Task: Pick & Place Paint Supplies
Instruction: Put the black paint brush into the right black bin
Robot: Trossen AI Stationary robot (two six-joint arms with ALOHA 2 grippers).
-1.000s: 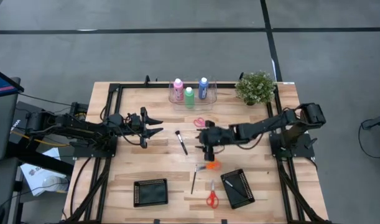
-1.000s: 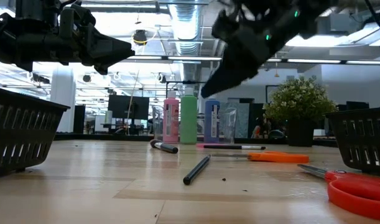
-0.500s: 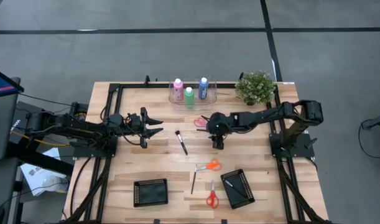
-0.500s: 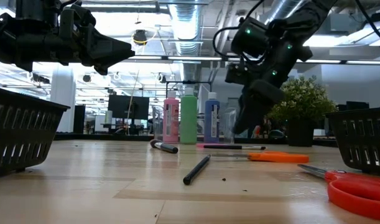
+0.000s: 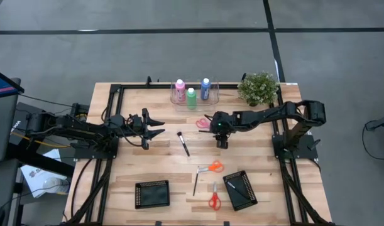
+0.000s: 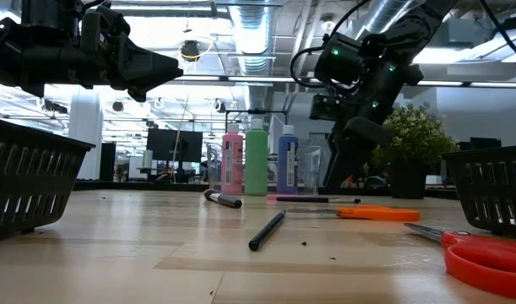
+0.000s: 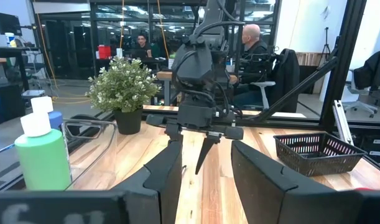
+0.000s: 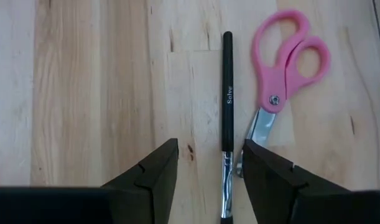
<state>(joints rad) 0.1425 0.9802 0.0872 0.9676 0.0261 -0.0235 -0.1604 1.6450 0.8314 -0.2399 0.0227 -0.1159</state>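
Note:
Pink (image 5: 180,86), green (image 5: 191,95) and blue (image 5: 205,86) paint bottles stand in a clear tray at the far edge. One dark brush (image 5: 183,143) lies mid-table and another (image 5: 195,182) lies nearer. A third brush (image 8: 227,112) lies beside pink scissors (image 8: 283,68). My right gripper (image 8: 208,152) is open and points down over this brush, which lies between its fingers, untouched. In the low view the right gripper (image 6: 338,173) stands above the table. My left gripper (image 5: 155,125) waits open, raised at the left.
Two black baskets (image 5: 152,193) (image 5: 240,190) sit near the front edge; the right one holds a brush. Orange scissors (image 5: 210,167) and red scissors (image 5: 213,198) lie between them. A potted plant (image 5: 257,88) stands at the far right corner.
My right gripper has moved from the table's middle toward the far edge and a little right. It has tipped from a slant to pointing more steeply down, and has come lower over the brush beside the pink scissors.

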